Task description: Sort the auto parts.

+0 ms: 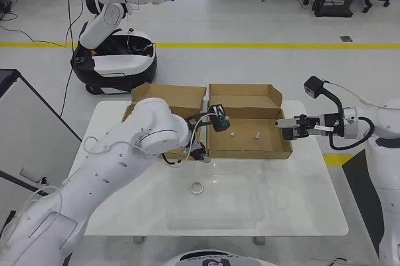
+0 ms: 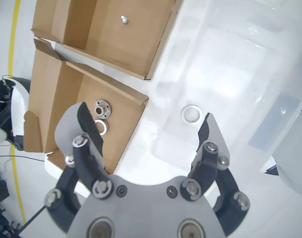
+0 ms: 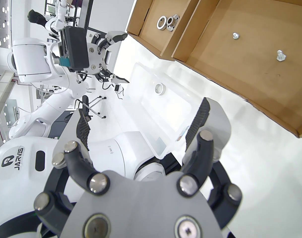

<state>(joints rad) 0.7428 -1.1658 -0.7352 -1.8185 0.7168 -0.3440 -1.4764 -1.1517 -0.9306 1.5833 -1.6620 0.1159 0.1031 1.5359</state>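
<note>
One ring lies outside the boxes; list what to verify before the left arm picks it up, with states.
1. Left gripper fingers open: ok.
2. Loose ring lying flat, nothing on it: ok.
3. Loose ring centred between the fingers: not ok, it lies near one finger.
4. Room in the hub box beside the boxed ring and flanged hub: ok.
5. Right gripper away from the loose ring: ok, at the bolt box.
</note>
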